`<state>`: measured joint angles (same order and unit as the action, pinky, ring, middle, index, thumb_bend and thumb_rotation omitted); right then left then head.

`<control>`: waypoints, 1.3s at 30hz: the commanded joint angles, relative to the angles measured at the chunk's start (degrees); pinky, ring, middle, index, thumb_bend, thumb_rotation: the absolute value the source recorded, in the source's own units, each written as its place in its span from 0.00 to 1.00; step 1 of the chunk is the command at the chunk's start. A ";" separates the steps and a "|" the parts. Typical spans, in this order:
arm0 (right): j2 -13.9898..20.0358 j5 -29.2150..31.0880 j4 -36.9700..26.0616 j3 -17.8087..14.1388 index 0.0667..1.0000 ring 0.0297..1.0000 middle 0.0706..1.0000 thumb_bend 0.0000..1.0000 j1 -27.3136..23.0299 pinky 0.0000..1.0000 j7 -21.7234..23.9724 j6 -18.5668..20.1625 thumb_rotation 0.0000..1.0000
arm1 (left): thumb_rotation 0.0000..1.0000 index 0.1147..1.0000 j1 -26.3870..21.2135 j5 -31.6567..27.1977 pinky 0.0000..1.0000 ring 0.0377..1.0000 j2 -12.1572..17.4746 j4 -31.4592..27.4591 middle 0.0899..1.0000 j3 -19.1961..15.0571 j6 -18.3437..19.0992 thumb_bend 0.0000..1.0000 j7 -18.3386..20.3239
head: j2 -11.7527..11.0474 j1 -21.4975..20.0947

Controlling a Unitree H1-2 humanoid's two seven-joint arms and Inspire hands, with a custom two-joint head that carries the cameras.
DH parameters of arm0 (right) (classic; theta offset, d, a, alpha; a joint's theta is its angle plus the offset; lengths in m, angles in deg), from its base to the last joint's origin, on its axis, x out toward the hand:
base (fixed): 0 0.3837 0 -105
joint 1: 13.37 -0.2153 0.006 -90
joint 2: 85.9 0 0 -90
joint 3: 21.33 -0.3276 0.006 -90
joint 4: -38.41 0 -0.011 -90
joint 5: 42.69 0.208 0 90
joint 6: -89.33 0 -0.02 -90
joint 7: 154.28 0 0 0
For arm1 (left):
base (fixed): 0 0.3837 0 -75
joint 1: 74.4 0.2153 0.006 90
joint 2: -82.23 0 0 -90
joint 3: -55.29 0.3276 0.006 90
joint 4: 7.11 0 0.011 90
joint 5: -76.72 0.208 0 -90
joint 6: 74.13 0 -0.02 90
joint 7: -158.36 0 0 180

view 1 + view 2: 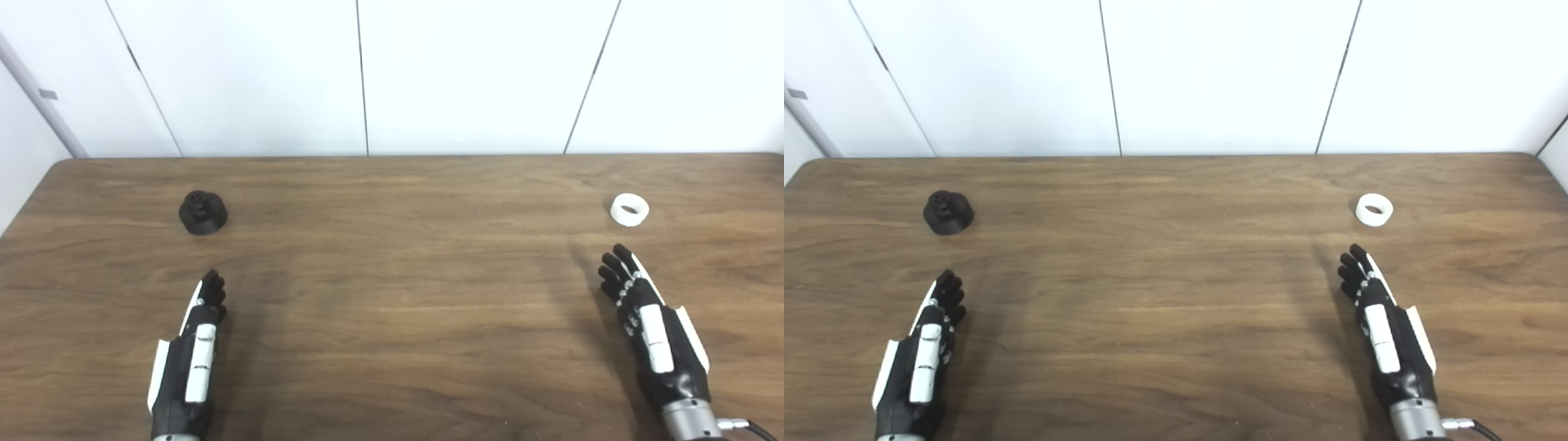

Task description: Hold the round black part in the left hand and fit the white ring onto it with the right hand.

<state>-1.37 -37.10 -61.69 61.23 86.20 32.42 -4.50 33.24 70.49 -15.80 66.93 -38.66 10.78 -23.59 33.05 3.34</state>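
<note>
Left eye view. The round black part (203, 212) stands on the wooden table (392, 294) at far left, its narrower toothed boss uppermost, a posture that leaves the seat for the ring exposed. The white ring (629, 209) lies at far right, flat on the table so that its bore faces upward. The two pieces are well apart, each on the side of the hand meant to take it, which suggests a layout arranged so that neither arm must cross the other. The left hand (191, 349) rests edge-on near the table's front, fingers extended forward and lying close together, empty, pointing toward the black part but clear of it. The right hand (649, 318) is likewise empty, its fingers stretched forward with slight gaps between them, the tips near the ring without touching. Both wrists are cut off by the lower edge. Right eye view. The same arrangement appears displaced leftward: the black part (947, 213), the ring (1374, 209), the left hand (922, 361) and the right hand (1381, 324). The table's right rear corner is visible here. In both views the thumbs are hidden behind the hands' edges, the boss detail is too small to resolve, and whether the hands touch the tabletop cannot be determined. Judged from this layout, neither piece has yet been picked up.
</note>
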 commanded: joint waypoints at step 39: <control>2.26 4.60 5.60 -0.45 0.99 0.98 0.97 0.55 -0.41 1.00 2.62 -6.69 1.00 | 0.81 0.96 -0.38 5.18 1.00 0.97 -4.17 2.50 0.96 2.43 -4.43 0.52 -2.07 | -5.81 11.64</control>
<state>0.84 -32.98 -58.55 60.55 85.02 34.49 -9.39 33.09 75.02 -16.37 68.69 -36.88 7.75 -25.13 27.16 14.94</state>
